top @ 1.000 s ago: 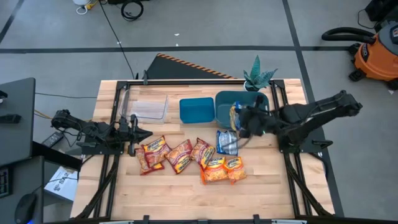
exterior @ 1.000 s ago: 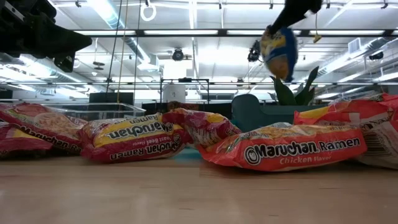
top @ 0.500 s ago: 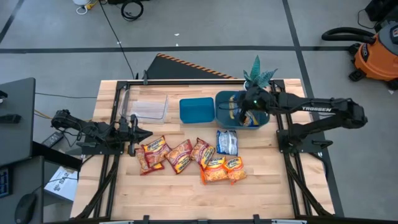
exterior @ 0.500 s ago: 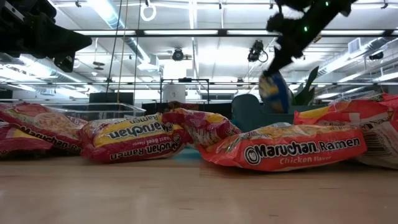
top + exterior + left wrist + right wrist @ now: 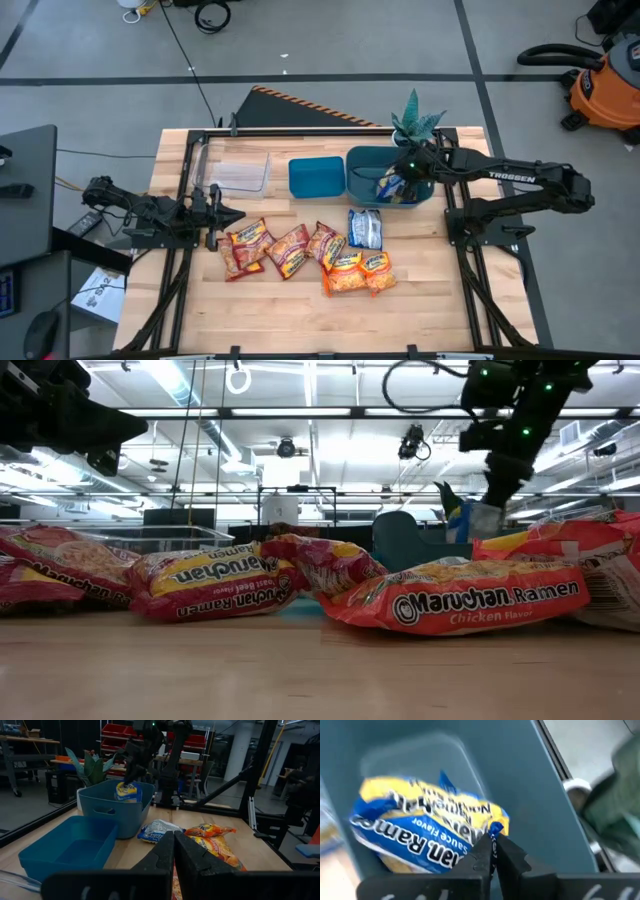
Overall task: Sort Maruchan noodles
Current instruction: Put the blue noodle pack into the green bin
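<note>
Near the front of the surface (image 5: 300, 310) lie red and orange packets (image 5: 300, 255), with bare wood before them. Left gripper (image 5: 228, 216) waits at the left edge, fingers closed. Farther, right gripper (image 5: 392, 182) releases a blue packet (image 5: 425, 837) inside the deep bin (image 5: 360, 165).

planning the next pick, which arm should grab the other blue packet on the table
Right. Its end effector is at the teal bin, beside the blue packet. The left end effector sits across the table beside the red packets.
</note>
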Controlling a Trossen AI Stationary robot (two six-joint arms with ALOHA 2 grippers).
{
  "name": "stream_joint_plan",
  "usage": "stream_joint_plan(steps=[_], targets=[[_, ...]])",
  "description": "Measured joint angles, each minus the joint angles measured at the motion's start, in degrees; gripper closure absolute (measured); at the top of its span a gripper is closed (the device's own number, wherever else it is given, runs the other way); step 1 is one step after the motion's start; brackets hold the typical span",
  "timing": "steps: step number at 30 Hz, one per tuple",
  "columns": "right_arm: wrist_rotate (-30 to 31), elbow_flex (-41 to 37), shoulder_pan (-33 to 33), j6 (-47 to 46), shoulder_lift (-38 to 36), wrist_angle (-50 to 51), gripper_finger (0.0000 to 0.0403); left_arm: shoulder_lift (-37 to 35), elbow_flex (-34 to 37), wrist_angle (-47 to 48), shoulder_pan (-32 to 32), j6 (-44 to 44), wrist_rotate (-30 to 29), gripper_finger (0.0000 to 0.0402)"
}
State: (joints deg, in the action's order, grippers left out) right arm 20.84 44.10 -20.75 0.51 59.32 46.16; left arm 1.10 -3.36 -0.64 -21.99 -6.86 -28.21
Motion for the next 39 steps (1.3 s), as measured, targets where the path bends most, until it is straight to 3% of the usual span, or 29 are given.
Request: stream_joint_plan(steps=[8,15,20,27,32,39], targets=[[3.8,0.6,-0.1,-2.7,0.0,13.1,0.0297,0.0,0.0,0.0,0.0,0.0,0.0,0.0386],[2.3,8.8,0.1,-8.7,-0.1,23.6,0.0234,0.0,0.0,0.0,0.0,0.0,0.0,0.0386],[-1.9,11.4,2.5,-9.5,-1.8,16.2,0.0218,0.0,0.0,0.0,0.0,0.0,0.0,0.0386],[-2.6,4.0,6.4,-8.1,-2.3,2.6,0.0219,0.0,0.0,0.0,0.0,0.0,0.0,0.0386],[-4.1,-1.5,7.7,-12.0,-2.3,8.3,0.0219,0.0,0.0,0.0,0.0,0.0,0.0,0.0386],[-5.3,-1.4,9.6,-13.6,-2.3,7.9,0.0219,0.0,0.0,0.0,0.0,0.0,0.0,0.0386]])
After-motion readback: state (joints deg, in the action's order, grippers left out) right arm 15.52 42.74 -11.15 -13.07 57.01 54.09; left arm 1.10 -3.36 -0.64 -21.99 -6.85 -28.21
